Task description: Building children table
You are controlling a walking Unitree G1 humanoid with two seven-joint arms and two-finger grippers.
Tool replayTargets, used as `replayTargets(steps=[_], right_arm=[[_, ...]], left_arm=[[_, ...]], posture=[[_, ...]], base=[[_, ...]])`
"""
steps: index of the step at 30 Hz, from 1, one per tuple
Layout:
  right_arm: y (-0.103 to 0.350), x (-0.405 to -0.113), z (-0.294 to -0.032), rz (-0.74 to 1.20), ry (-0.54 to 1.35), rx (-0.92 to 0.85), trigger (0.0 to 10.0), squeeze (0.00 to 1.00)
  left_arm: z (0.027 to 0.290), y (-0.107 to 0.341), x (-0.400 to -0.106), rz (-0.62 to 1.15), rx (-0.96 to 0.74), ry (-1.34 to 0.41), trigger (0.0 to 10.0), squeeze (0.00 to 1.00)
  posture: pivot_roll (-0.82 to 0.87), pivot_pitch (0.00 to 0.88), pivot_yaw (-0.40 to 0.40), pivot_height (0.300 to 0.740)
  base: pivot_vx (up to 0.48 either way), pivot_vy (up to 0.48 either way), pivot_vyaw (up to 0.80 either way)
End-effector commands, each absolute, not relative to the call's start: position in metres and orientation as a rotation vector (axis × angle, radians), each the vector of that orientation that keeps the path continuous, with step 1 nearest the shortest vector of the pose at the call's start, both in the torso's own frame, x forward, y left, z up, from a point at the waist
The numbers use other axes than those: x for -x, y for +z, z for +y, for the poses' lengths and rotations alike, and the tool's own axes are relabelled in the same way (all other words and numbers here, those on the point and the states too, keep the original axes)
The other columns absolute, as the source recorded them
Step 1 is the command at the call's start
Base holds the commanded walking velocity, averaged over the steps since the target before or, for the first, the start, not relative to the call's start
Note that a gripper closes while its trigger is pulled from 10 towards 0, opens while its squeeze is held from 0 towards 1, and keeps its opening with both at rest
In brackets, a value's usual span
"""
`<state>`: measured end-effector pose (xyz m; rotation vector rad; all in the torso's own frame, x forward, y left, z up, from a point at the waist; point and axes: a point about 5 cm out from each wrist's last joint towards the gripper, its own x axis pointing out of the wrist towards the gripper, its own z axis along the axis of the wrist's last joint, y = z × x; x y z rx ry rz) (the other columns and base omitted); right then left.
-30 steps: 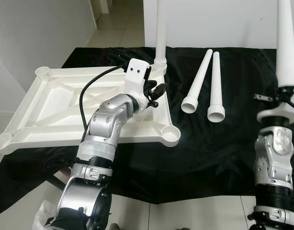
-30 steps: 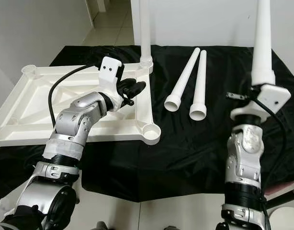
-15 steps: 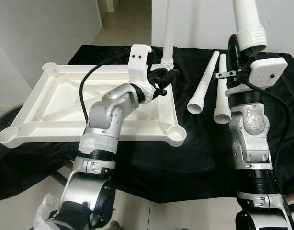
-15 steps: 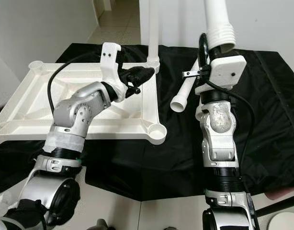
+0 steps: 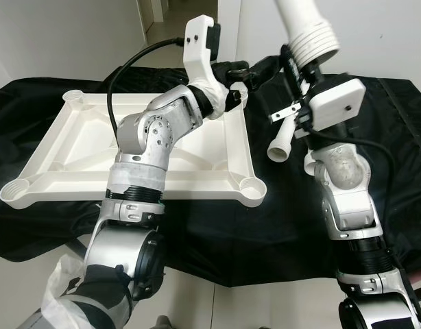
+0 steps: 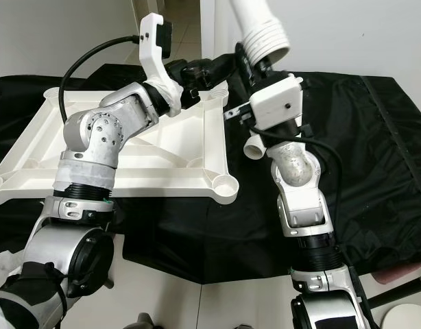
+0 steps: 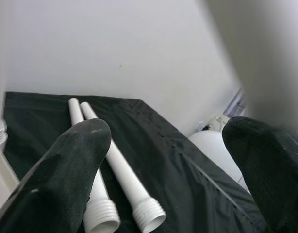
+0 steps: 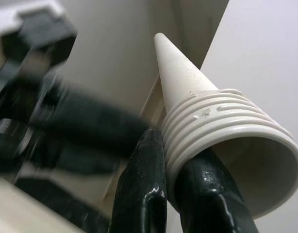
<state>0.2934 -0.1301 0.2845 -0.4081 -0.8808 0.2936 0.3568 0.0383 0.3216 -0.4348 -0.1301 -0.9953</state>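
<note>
Right gripper (image 8: 161, 194): clamped on the threaded end of a white table leg (image 5: 303, 27), holding it up high over the far middle of the table, open end facing me.
Right wrist view: shows what my head cams can't, the leg's ribbed threads (image 8: 212, 126) squeezed right between my two black fingers (image 8: 144, 184), the leg tapering off to a point.
Left gripper (image 5: 255, 68): fingers spread wide with nothing in them, hovering at the tabletop's far right corner, close to my right gripper.
Left wrist view: peeks between my two open fingers (image 7: 66, 179) at two spare legs (image 7: 122, 179) lying side by side on the black cloth (image 7: 188, 184), threaded ends toward the camera. From my head I only catch the open end of one (image 5: 280, 145), the rest sits behind my right arm.
Arm poses: left arm bent up at the elbow, forearm reaching across the tabletop; right forearm stands nearly upright, wrist cocked toward the left one.
Tabletop (image 5: 73, 157): white, upside down, ribs showing, on the left half of the cloth-covered table. Near right corner socket (image 5: 252, 187) has no leg in it.
</note>
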Motion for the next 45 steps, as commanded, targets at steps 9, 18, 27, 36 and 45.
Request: replayTargets(steps=[9, 18, 27, 36, 45], right_arm=[[0.260, -0.287, -0.128, -0.799, 0.340, 0.440, 10.0, 0.00], [0.238, -0.280, -0.118, -0.746, 0.398, 0.467, 10.0, 0.00], [0.225, -0.275, -0.120, -0.758, 0.343, 0.550, 10.0, 0.00], [0.199, -0.266, -0.123, -0.772, 0.272, 0.701, 10.0, 0.00], [0.172, -0.250, -0.133, -0.792, 0.224, 0.871, 10.0, 0.00]], left_arm=[[0.049, 0.337, -0.345, -0.157, 0.569, -1.287, 10.0, 0.00], [0.049, 0.333, -0.348, -0.116, 0.672, -1.300, 10.0, 0.00], [0.043, 0.321, -0.366, -0.018, 0.656, -1.151, 10.0, 0.00], [0.054, 0.313, -0.388, 0.091, 0.730, -0.942, 10.0, 0.00], [0.079, 0.306, -0.405, 0.181, 0.799, -0.741, 10.0, 0.00]], posture=[[-0.06, 0.003, 0.041, 0.740], [-0.08, 0.000, 0.043, 0.740], [-0.08, 0.000, 0.046, 0.740], [-0.08, 0.000, 0.055, 0.740], [-0.08, 0.000, 0.058, 0.740]], base=[[0.000, 0.000, 0.00], [0.000, 0.000, 0.00], [0.000, 0.000, 0.00], [0.000, 0.000, 0.00], [0.000, 0.000, 0.00]])
